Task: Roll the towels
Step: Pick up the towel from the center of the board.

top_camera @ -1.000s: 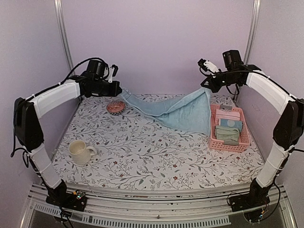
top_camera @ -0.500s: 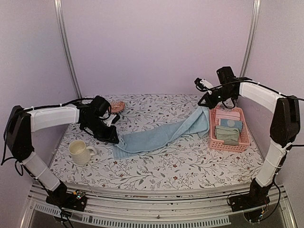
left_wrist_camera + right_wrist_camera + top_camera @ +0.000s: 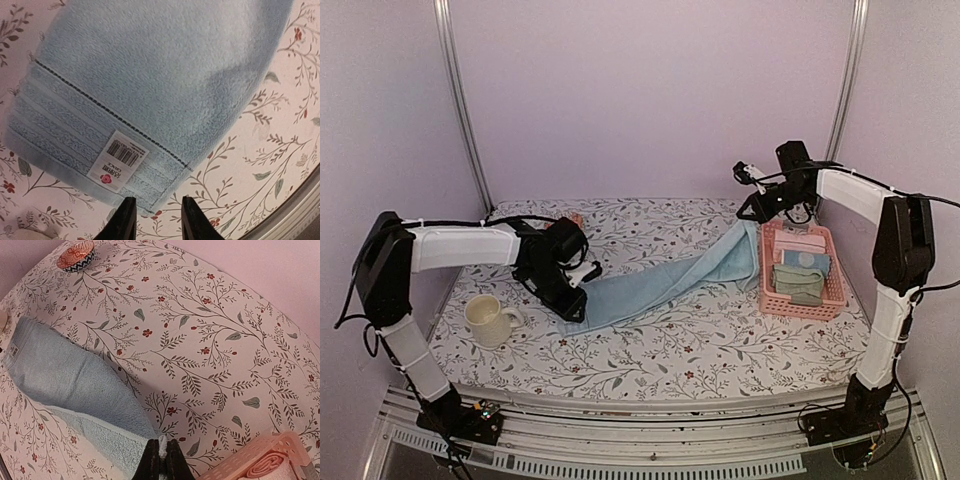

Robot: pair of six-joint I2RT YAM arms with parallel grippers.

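Across the flower-printed table [image 3: 720,350] the light blue terry towel [image 3: 660,285] lies stretched, because our right gripper [image 3: 160,460] is closed tight on its far corner near the pink plastic basket [image 3: 802,312]. Our left gripper [image 3: 157,222] stands half open over the labelled end, gripping nothing; we judge this is to lay it flat for rolling. In the basket sits the folded sage green towel [image 3: 798,280], with a pink towel [image 3: 805,242].
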